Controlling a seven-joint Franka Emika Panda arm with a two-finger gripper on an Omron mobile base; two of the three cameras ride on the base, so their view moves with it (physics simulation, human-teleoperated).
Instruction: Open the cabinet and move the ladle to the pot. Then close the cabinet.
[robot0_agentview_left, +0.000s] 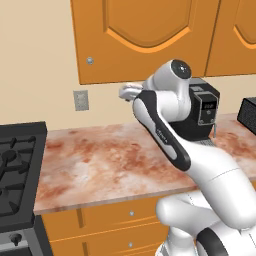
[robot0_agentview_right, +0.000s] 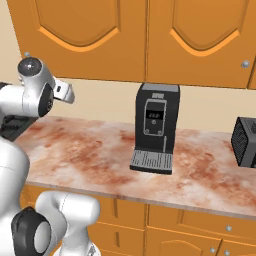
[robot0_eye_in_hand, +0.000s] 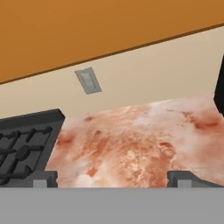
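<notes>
Orange arched-panel cabinet (robot0_agentview_left: 145, 40), door shut, above the counter.

I see a black coffee machine (robot0_agentview_right: 152, 127) standing on the marbled reddish tabletop (robot0_agentview_left: 110, 160), a black stove (robot0_agentview_left: 17, 175) at its left end, and a grey outlet plate (robot0_eye_in_hand: 89, 80) (wall-mounted) above.
</notes>
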